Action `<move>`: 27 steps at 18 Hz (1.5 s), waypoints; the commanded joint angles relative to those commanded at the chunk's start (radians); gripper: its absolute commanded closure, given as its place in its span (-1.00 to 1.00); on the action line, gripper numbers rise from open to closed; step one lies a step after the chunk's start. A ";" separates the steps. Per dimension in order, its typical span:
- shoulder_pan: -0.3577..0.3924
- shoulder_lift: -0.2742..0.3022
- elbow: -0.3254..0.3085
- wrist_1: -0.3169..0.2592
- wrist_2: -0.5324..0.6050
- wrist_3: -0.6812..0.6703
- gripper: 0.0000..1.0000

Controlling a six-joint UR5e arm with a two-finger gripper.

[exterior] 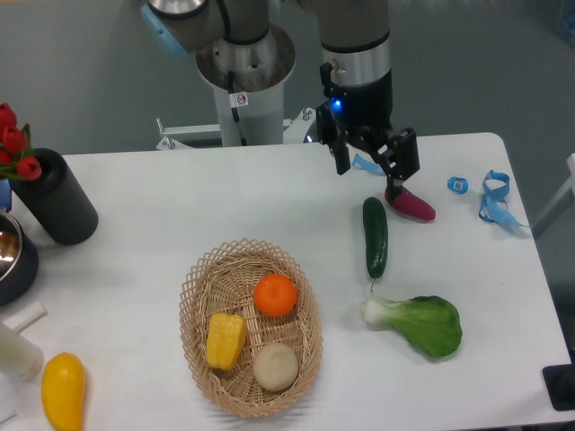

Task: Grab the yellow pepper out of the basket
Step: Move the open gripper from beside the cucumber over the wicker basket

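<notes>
Several things are spread across the white table, and they are taken from the left edge. Red tulips are seen leaning out of a matte black cylinder at the far left. Just below it, a dark metal bowl is cut off by the frame. A white tube-like object is partly seen lower down, and beside it a smooth, oval yellow fruit is lying at the front edge.

Towards the middle, the light tan oval wicker basket is found, with three items inside. The small lobed yellow pepper is resting in the basket's left part, untouched. A round orange is sitting just above and to its right, and a pale beige round item is lying below the orange, beside the pepper.

Further right, the black two-finger gripper is held above the table's far side, well apart from the basket; its jaws are spread and nothing is held between them. A dark green cucumber is laid lengthwise below it. A magenta oblong vegetable is seen just beside the gripper finger on the picture's right. A leafy green bok choy is lying nearer the front. Blue plastic clips and straps are scattered at the far right.
</notes>
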 joint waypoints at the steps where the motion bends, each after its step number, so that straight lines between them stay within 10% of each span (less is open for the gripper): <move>1: 0.000 0.000 0.000 0.002 0.000 0.002 -1.00; 9: -0.005 -0.002 -0.069 0.084 -0.051 -0.014 -1.00; 27: -0.124 -0.141 -0.063 0.193 -0.075 -0.557 -1.00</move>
